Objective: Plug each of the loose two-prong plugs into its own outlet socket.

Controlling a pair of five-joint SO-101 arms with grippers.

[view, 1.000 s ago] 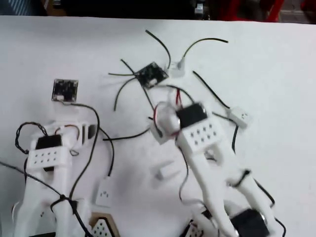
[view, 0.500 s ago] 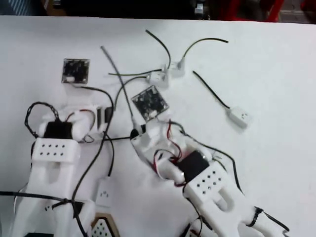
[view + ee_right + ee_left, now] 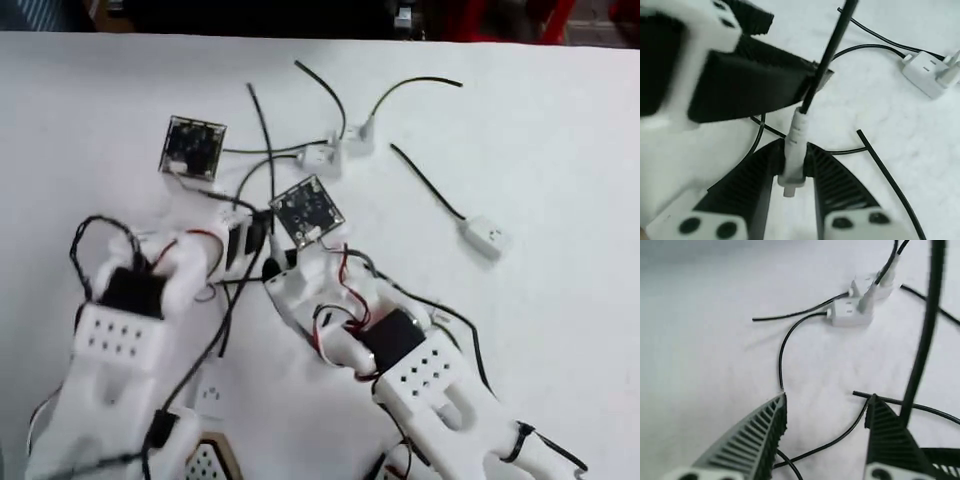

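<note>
White table (image 3: pixel 560 110) strewn with cords (image 3: pixel 425 180); right hand (image 3: pixel 793 150) pinches a plug (image 3: pixel 795 132), left hand (image 3: pixel 827 399) spread alongside.

The left pincer (image 3: pixel 246 240) and right pincer (image 3: pixel 276 268) sit just beside each other near the middle of the bench (image 3: pixel 90 90), the left one's fingers spread above a loose cord (image 3: pixel 815 450). A plug (image 3: pixel 792 160) is clamped between the right pincer's fingers, and its lead (image 3: pixel 262 130) runs toward the far side. Behind both pincers lie the paired sockets (image 3: pixel 320 158), touching each other. A lone socket (image 3: pixel 483 236) lies well apart to the right. A near socket (image 3: pixel 210 393) lies at the front, between the arms.
</note>
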